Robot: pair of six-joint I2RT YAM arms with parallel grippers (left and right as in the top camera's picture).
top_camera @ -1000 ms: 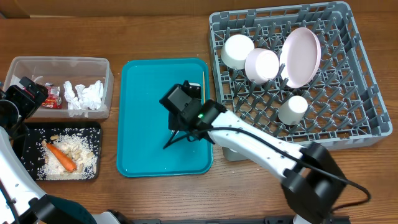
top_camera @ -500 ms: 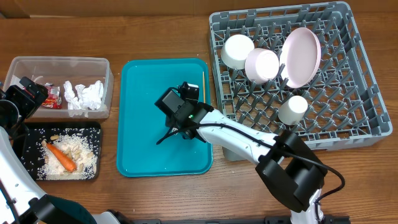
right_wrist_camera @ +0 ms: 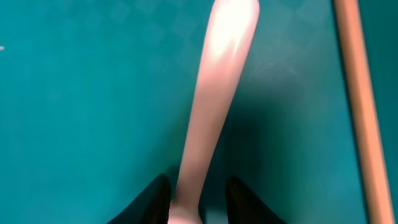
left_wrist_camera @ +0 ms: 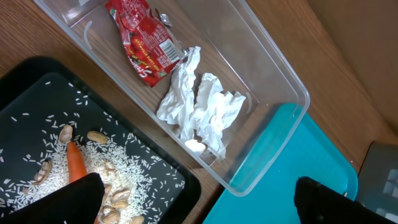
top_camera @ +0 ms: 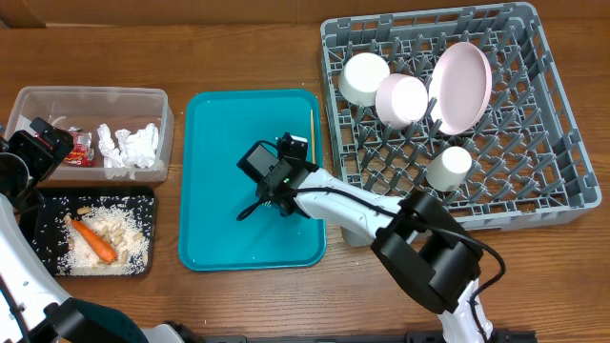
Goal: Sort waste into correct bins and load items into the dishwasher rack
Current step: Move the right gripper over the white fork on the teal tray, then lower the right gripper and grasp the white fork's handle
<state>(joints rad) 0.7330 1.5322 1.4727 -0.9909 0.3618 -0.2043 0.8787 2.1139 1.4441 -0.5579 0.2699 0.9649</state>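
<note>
My right gripper (right_wrist_camera: 198,183) hangs low over the teal tray (top_camera: 214,171). Its jaws stand narrowly open astride the handle of the white fork (right_wrist_camera: 217,93): the left finger touches it and a gap shows on the right. A wooden chopstick (right_wrist_camera: 360,106) lies beside it. My left gripper (left_wrist_camera: 193,202) is wide open and holds nothing, above the edge between the clear tub (left_wrist_camera: 273,74) and the black tray (left_wrist_camera: 186,180). The tub holds the red wrapper (left_wrist_camera: 146,43) and the tissue (left_wrist_camera: 202,109). Carrot (left_wrist_camera: 76,163) and rice (left_wrist_camera: 37,158) lie in the black tray.
The grey rack (top_camera: 534,171) at the right carries a plate (top_camera: 460,86), two bowls (top_camera: 364,78) (top_camera: 401,99) and a cup (top_camera: 448,167). My right arm (top_camera: 362,205) stretches from the rack's front corner across the teal tray.
My right gripper came down toward the teal tray, and its jaws parted slightly. The left arm stayed still.
</note>
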